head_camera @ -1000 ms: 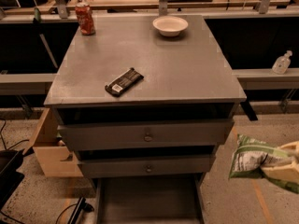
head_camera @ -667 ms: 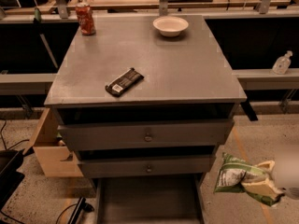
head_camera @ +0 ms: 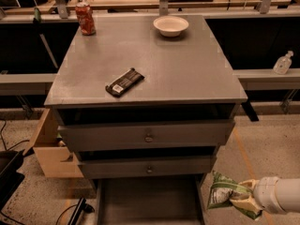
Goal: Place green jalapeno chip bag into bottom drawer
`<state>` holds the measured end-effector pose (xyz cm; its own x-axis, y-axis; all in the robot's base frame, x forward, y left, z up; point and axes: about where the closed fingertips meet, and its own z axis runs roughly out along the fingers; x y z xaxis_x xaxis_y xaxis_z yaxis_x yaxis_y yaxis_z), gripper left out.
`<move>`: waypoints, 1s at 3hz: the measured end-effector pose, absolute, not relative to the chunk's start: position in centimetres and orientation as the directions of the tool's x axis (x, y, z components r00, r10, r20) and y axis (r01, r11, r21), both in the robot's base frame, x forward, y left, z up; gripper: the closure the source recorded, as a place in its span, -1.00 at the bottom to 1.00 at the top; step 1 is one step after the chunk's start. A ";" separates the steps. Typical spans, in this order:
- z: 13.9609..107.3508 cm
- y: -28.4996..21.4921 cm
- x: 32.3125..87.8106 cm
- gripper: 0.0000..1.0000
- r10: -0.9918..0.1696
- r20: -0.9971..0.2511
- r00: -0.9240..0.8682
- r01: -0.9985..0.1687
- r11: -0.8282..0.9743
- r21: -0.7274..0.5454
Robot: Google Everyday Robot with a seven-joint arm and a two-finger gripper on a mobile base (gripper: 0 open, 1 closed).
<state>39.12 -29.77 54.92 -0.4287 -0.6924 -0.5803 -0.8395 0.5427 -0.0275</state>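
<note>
Carrying step: bag (head_camera: 223,194) clasped in the gripper (head_camera: 242,202) fingers right of the drawer (head_camera: 149,204); leftward carriage is needed

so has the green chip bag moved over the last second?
Yes. Held in the gripper, the green jalapeno chip bag has shifted left and down, closer to the cabinet's right edge and the open bottom drawer.
</note>
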 end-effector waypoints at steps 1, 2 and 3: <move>54.9 -29.8 39.1 1.00 -0.692 -0.580 -0.429 -0.839 0.543 -0.027; 53.3 -28.0 39.6 1.00 -0.705 -0.557 -0.439 -0.835 0.549 -0.036; 48.8 -23.3 42.0 1.00 -0.704 -0.574 -0.417 -0.844 0.534 -0.042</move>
